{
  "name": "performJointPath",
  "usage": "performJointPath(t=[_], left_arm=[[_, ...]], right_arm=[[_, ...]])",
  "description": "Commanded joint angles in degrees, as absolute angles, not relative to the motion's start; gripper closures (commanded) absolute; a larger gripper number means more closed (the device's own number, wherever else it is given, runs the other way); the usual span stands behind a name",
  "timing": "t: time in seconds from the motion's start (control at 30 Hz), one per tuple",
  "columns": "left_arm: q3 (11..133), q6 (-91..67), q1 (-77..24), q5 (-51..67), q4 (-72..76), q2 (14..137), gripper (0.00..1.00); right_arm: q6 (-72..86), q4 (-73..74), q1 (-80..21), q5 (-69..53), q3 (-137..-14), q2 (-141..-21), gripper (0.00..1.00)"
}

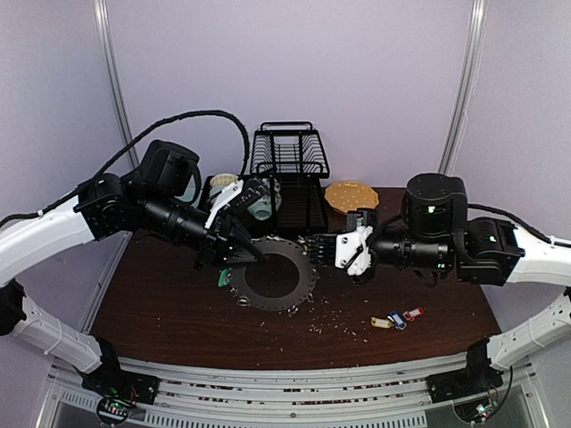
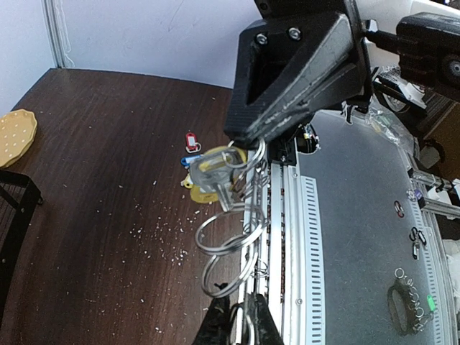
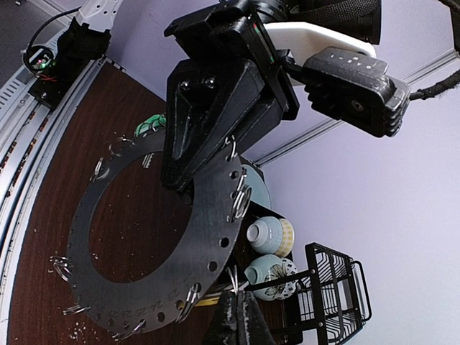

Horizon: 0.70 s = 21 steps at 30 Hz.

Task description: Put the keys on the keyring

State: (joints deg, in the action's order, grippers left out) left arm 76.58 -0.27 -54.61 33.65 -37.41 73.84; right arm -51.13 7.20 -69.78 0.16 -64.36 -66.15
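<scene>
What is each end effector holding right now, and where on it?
Left end effector grips the keyring across its band, right end effector holds a yellow-tagged key at the keyring's outer edge.

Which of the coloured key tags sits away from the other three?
The green-tagged key, at the keyring's left edge; the yellow key, blue key and red key lie clustered far to its right.

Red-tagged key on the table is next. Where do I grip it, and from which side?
Grip the red-tagged key by its plastic tag, across the narrow width, coming straight down. It lies flat on the table, outermost of three, with the blue-tagged key close on one side. The right pincer is nearer but is holding a yellow-tagged key, so it would probably have to let go first.
</scene>
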Motion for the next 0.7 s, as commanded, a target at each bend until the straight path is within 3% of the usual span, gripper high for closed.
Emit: performJointPath(t=[0.0,0.67], left_arm=[[78.4,0.8,-54.8,35.0,-35.1,73.8,1.0],[78.8,0.7,-54.8,35.1,-35.1,73.3,1.0]], right_arm=[[-51.7,7.6,-69.9,-1.4,-66.0,-66.4,1.0],[-49.3,7.4,-69.4,-7.6,-65.6,-64.9,1.0]])
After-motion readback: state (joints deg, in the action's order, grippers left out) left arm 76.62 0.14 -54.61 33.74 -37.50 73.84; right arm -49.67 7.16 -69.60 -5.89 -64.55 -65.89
